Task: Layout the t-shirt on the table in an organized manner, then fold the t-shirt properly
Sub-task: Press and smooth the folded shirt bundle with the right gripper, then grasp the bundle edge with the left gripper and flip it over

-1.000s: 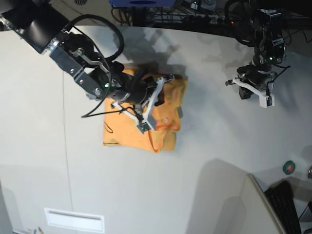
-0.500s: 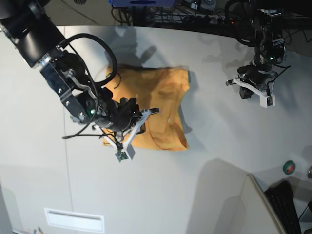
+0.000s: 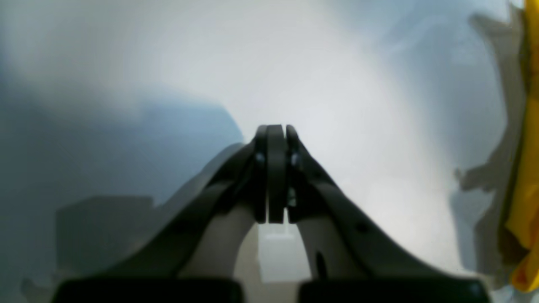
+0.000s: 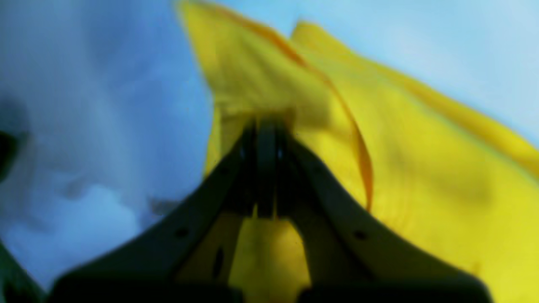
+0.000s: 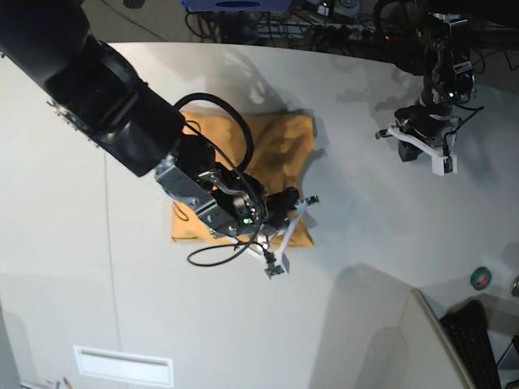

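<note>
The orange-yellow t-shirt [image 5: 276, 142] lies spread on the light-grey table [image 5: 365, 227], partly hidden under my right arm. My right gripper [image 5: 290, 227] is at the shirt's near right corner. In the right wrist view the right gripper [image 4: 267, 126] is shut, with the yellow t-shirt [image 4: 421, 168] gathered at its tips and rising behind them. My left gripper [image 5: 418, 144] rests on bare table far to the right of the shirt. Seen from the left wrist, the left gripper [image 3: 276, 128] is shut on nothing, and the t-shirt [image 3: 526, 168] shows only as a strip at the right edge.
A green tape roll [image 5: 481, 278] lies near the right edge. A keyboard [image 5: 474, 340] sits beside a slanted grey panel [image 5: 405, 340] at the front right. Cables [image 5: 324, 16] run along the back. A thin dark seam [image 5: 109, 243] crosses the table at left.
The right gripper went from the shirt's middle to its near left corner, then across to the near right corner. The bunched shirt opened out flatter. The left arm stayed put.
</note>
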You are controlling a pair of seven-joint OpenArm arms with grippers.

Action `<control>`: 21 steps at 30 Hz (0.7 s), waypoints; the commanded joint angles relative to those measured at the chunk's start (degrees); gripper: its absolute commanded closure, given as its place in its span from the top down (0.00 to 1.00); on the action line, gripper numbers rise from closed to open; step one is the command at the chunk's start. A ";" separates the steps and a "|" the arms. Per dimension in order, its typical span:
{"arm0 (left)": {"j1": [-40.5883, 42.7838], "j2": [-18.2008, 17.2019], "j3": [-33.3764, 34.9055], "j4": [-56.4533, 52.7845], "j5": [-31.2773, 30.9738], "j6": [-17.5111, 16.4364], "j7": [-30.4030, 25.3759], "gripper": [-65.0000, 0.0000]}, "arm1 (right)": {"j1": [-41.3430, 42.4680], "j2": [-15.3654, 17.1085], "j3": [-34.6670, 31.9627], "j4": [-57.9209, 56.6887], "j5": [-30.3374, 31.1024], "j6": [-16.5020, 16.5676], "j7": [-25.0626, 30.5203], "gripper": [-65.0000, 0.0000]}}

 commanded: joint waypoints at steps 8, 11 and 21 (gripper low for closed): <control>-0.71 -0.35 0.55 1.42 -0.31 -0.03 -1.16 0.00 | 5.41 0.56 -2.50 3.57 -0.11 -1.04 0.82 0.00; -0.09 -0.26 1.34 4.50 -0.58 -0.12 -1.07 0.00 | 4.00 4.69 -2.50 12.27 -0.11 -5.17 -2.70 0.00; -1.15 2.73 7.40 19.62 -2.07 -0.12 12.64 0.22 | -11.91 22.80 12.89 41.99 -0.02 -10.71 -3.67 0.00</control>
